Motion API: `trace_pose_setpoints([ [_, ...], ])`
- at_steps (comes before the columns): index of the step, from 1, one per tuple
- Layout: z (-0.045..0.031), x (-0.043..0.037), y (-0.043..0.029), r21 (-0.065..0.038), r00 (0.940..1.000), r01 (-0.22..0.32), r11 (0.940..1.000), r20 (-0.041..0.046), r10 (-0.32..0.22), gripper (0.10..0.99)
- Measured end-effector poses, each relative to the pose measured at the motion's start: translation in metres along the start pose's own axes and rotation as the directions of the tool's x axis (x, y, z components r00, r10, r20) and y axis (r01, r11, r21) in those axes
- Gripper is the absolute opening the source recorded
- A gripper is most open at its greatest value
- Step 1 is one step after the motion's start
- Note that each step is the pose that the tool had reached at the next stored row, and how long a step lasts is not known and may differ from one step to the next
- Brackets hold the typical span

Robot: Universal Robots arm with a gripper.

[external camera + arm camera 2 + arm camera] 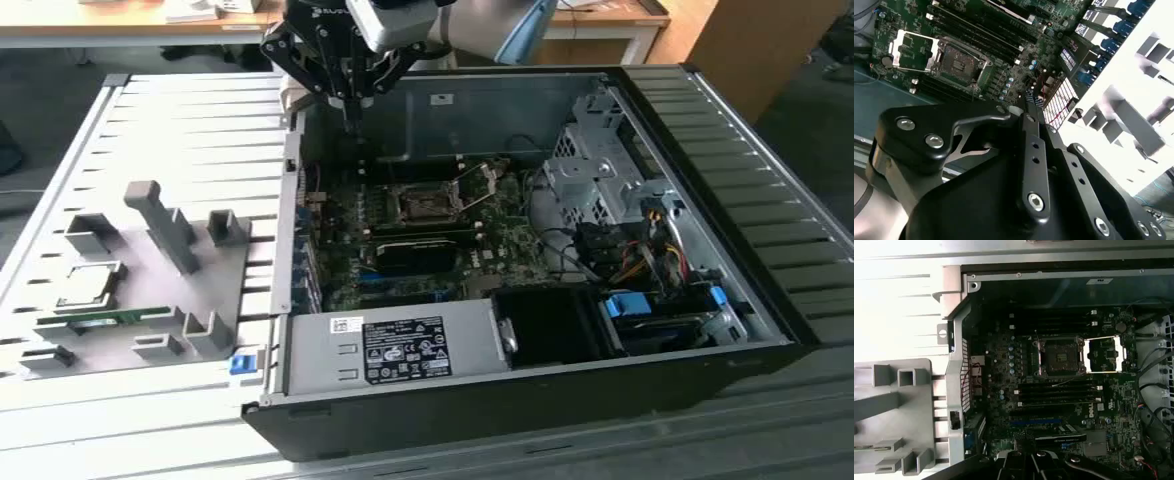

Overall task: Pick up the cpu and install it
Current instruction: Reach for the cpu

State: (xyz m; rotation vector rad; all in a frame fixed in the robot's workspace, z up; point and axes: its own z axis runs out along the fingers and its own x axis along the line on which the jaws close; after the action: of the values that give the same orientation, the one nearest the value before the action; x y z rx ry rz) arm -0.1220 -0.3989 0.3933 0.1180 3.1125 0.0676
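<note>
A black computer case (694,330) lies open on a ribbed, slatted metal table (174,120). In the upper left of the exterior view, the robot's black claw (354,112) hangs over the case's far corner. It points straight down and is drawn narrow to a thin tip, with nothing seen in its grip. Its bolted black links also fill the foreground in the second wrist view (1029,102).

The cpu (83,285), a small flat square with a shiny silver top, rests well away from the claw. It sits in a pocket of the matte grey plastic fixture tray (200,300) at the exterior view's left. Just below it in the frame lies a long, narrow green memory stick (100,320).

Inside the case is a green motherboard (400,260) crowded with small parts. Its square dark socket (424,203) lies open, framed in metal, and shows in both wrist views (1059,356) (961,62). A boxy grey power supply (394,350) with a printed label sits along the case's near edge, low in the frame
</note>
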Motion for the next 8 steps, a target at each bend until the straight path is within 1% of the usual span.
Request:
trace_pose_setpoints([
  [8, 0.0, 0.0012, 0.0, 0.0, 1.0, 0.0, 1.0, 0.0001, 0.0, 0.106],
])
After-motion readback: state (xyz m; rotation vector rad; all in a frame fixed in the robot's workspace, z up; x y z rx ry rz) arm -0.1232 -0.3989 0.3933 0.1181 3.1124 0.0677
